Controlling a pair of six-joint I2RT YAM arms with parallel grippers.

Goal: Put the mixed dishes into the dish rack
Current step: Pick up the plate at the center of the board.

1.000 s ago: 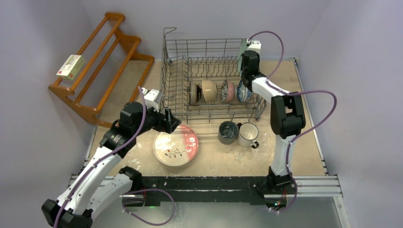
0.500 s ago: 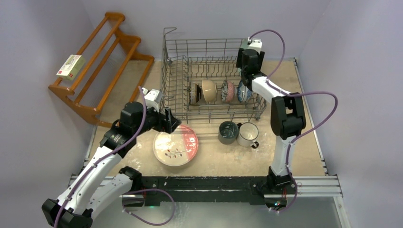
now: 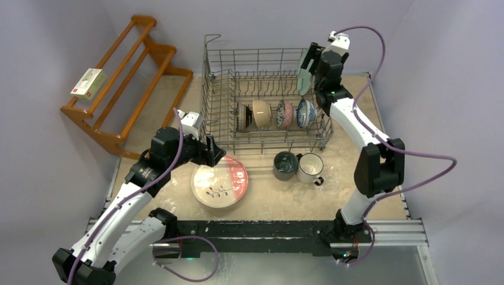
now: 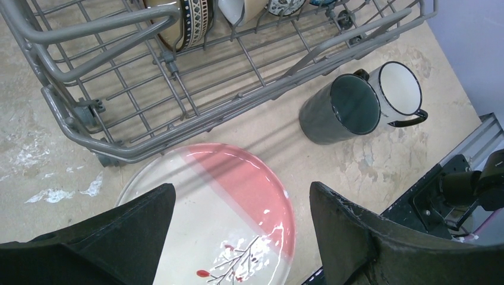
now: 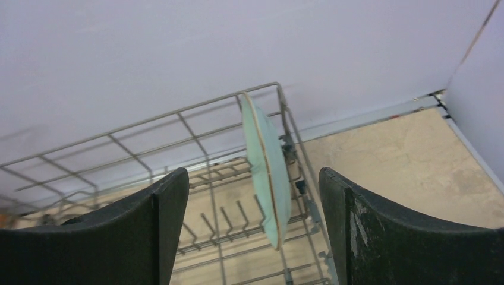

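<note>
My right jaws are spread, apart from the mint plate [image 5: 267, 178] standing on edge in the dish rack [image 3: 261, 139]; my left jaws hang spread over the pink-and-white plate [image 4: 238, 196].

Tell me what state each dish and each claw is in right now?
Mint green plate: on edge in the far right corner of the dish rack.
Four bowls: on edge, in a row in the rack.
Pink-and-white plate: flat on the table.
Dark teal mug: upright on the table.
White mug: upright beside it.
Left gripper: open over the pink-and-white plate.
Right gripper: open, not gripping.
</note>
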